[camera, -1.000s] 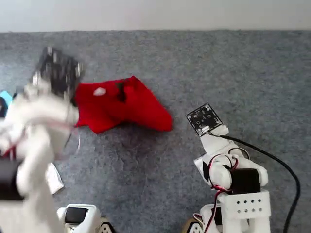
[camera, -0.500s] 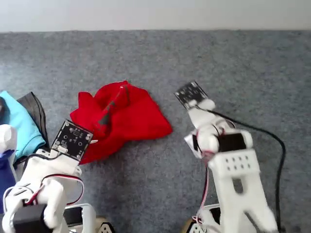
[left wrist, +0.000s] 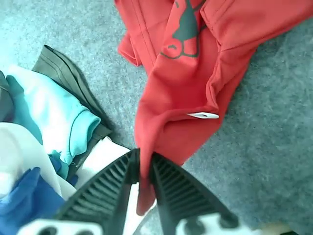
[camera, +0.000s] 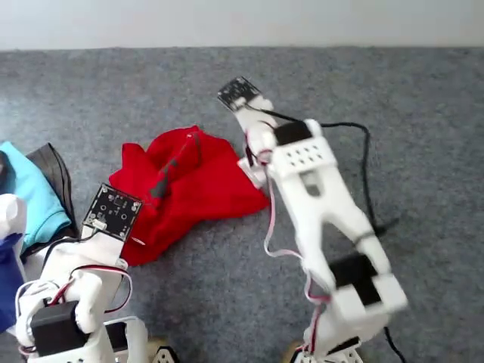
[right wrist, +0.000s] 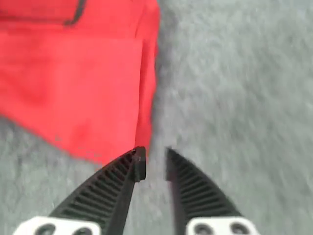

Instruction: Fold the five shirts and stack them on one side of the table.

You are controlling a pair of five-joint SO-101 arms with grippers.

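The red cotton shirt (camera: 193, 185) lies crumpled on the grey felt-covered desk (camera: 423, 113), left of the middle and nearer the left edge than the right. It looks light, limp and easily bunched, so it will likely sag and drag over the rough felt instead of holding a shape. It is best taken by a hem, a shoulder or a corner, pinching a single layer. The left gripper (left wrist: 143, 164) is clamped on a fold of its near-left corner, with the cloth running up between the jaws and a small white label (left wrist: 203, 115) just beyond. The right gripper (right wrist: 152, 155) sits at the shirt's right-hand edge with a narrow gap between its jaws and nothing in them. Crowding the left edge is a heap: a turquoise shirt (left wrist: 54, 115), a dark olive garment (left wrist: 66, 78), a white cloth (left wrist: 17, 147) and a blue cloth (left wrist: 24, 205). This heap lies just beside the pinched corner and could snag. The right arm's black cable (camera: 361, 147) trails over the felt.
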